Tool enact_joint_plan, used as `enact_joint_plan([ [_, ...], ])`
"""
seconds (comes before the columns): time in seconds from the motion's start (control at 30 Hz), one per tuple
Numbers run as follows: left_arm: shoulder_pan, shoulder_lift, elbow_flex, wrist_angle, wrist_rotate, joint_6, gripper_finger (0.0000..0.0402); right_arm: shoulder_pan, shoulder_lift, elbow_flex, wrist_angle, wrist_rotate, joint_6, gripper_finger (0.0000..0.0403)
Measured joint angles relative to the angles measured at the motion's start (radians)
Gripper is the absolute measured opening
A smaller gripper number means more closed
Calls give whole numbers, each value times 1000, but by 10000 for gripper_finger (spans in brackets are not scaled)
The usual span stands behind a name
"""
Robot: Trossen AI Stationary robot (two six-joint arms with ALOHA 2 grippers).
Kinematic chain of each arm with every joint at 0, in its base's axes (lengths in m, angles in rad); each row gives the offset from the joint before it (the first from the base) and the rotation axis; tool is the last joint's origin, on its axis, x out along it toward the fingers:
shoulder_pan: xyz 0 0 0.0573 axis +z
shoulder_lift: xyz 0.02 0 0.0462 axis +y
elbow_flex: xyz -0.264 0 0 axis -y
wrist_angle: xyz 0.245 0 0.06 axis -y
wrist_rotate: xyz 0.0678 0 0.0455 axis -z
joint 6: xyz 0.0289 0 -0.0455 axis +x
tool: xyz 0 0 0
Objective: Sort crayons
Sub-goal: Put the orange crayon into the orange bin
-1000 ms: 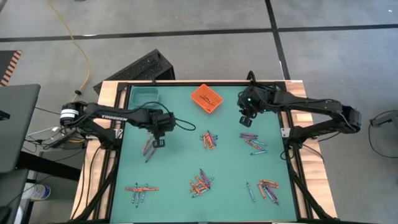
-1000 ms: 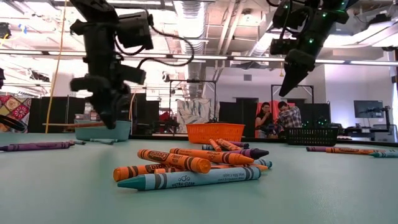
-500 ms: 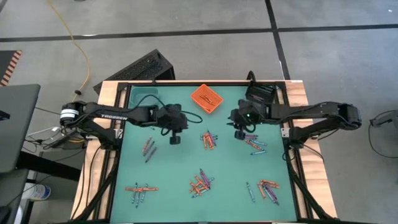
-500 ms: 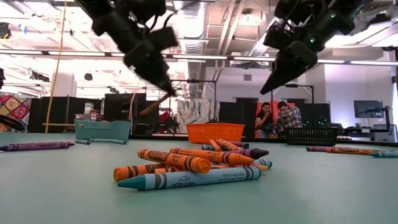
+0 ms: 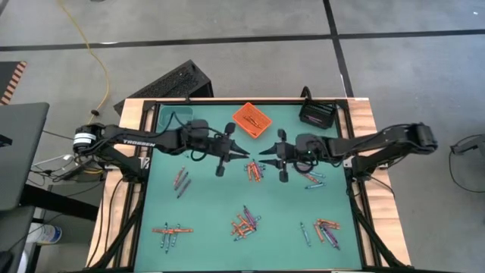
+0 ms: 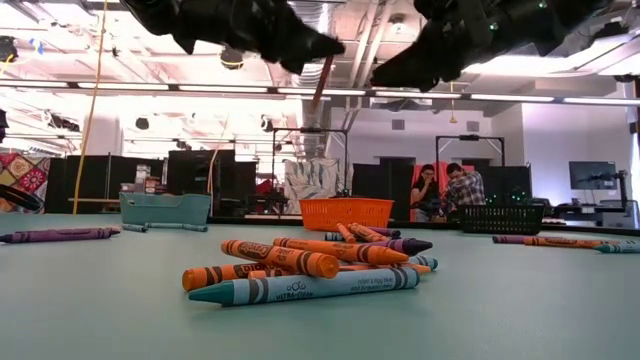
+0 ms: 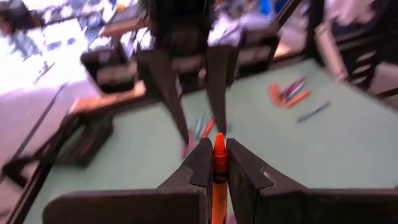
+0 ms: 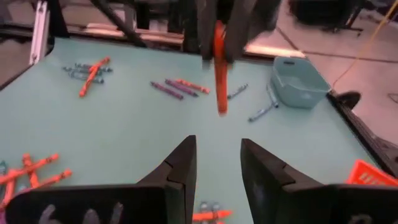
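Orange crayon (image 7: 219,163) pinched upright between left gripper (image 5: 241,152) fingers, held mid-air above table centre, right gripper (image 5: 264,153) facing it tip to tip, fingers parted, holding nothing, right wrist view shows crayon's full length, low view shows crayon heap (image 6: 310,262) on green mat (image 5: 204,208)

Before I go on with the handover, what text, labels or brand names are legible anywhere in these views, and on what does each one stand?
"TROSSEN": white letters on the dark left arm, high view.
"ULTRA-CLEAN": on the paper wrapper of the teal wax crayon lying at the front of the nearest pile, low view; the smaller print beside it is too small to read.
The wrapper print on the orange wax crayons behind it is too blurred to read.
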Motion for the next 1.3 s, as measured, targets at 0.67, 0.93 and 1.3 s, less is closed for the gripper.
enact_joint_plan([
  [0.67, -22, 0, 0, 78, 85, 8, 13, 26, 305, 119, 344, -39, -69, 118],
  [0.93, -22, 0, 0, 43, 90, 27, 13, 26, 298, 131, 333, 10, -80, 106],
  [1.3, -15, 0, 0, 29, 61, 65, 14, 13, 304, 131, 310, 8, -94, 9],
])
